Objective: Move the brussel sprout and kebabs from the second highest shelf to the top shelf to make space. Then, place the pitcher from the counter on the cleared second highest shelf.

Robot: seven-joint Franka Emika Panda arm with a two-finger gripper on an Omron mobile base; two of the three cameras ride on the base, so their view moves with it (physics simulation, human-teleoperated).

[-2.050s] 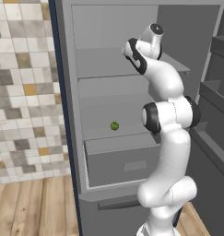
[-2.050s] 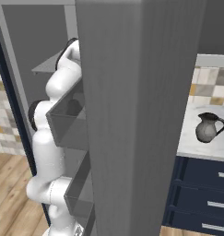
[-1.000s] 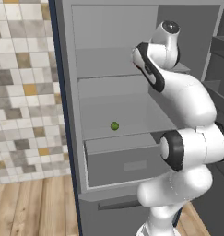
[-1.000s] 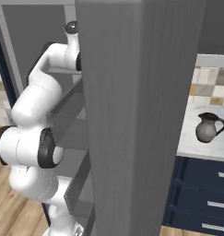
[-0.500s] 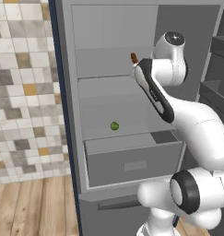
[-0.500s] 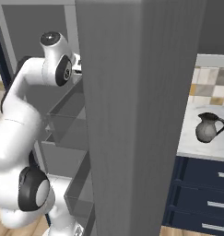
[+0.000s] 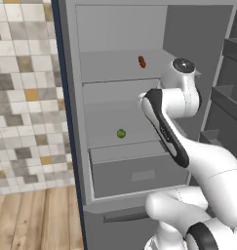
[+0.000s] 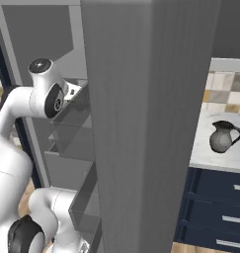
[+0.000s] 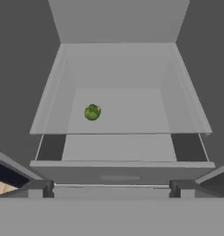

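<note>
**Now: kebabs up top, sprout below, pitcher on the counter**

Leftmost, the small round green brussel sprout [image 7: 121,133] sits alone on the second highest grey fridge shelf [image 7: 110,140]. Right of it and higher, the reddish-brown kebabs [image 7: 142,61] lie on the top shelf [image 7: 115,73]. Far right, the dark grey pitcher [image 8: 223,136] stands on the pale counter [image 8: 205,148]. The gripper's jaws are parted and holding nothing.

A grey fridge [image 7: 115,39] stands open, its drawer [image 7: 134,171] partly open below the shelves. Tiled wall [image 7: 22,97] and wood floor [image 7: 37,219] lie beside it; blue drawers [image 8: 215,207] sit under the bench [image 8: 210,155].
</note>
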